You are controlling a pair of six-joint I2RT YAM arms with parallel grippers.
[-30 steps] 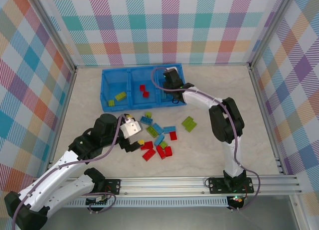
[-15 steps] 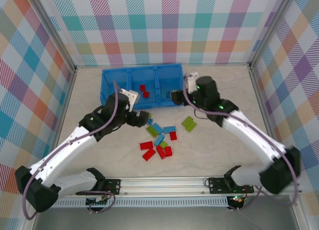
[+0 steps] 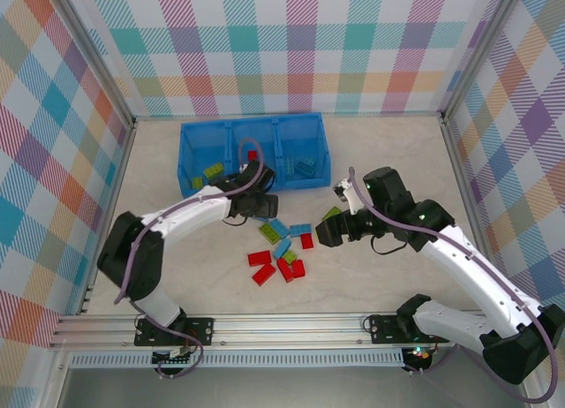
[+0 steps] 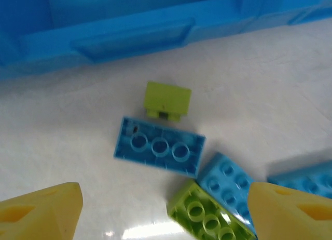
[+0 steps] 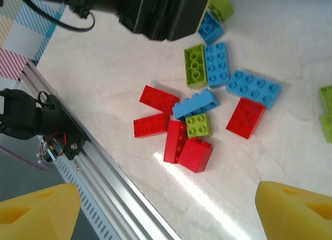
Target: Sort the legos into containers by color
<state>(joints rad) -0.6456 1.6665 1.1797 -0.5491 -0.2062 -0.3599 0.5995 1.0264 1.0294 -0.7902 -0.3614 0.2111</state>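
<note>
Roughly a dozen legos (image 3: 281,247) lie loose on the table (image 3: 397,161), clustered just near of the tray (image 3: 212,124): five red, about four light blue and a few lime green, some touching or overlapping. Sorting looks begun but far from finished. The tray's left compartment holds two lime green bricks (image 3: 212,171). The middle one holds a red brick (image 3: 252,155), perhaps two. The right one holds a light blue brick (image 3: 305,166) and something else too small to make out. Each colour seems to have its compartment, and I judge under a third of the work done. The left gripper (image 3: 265,205) hovers at the far edge of the cluster, close to the tray's near wall, jaws spread wide and empty. Its wrist view shows an upturned light blue brick (image 4: 159,146) and a small lime green brick (image 4: 167,100) above it. The right gripper (image 3: 325,234) hangs at the cluster's right side, beside a larger lime green piece (image 3: 335,214), fingers likewise apart, holding nothing
</note>
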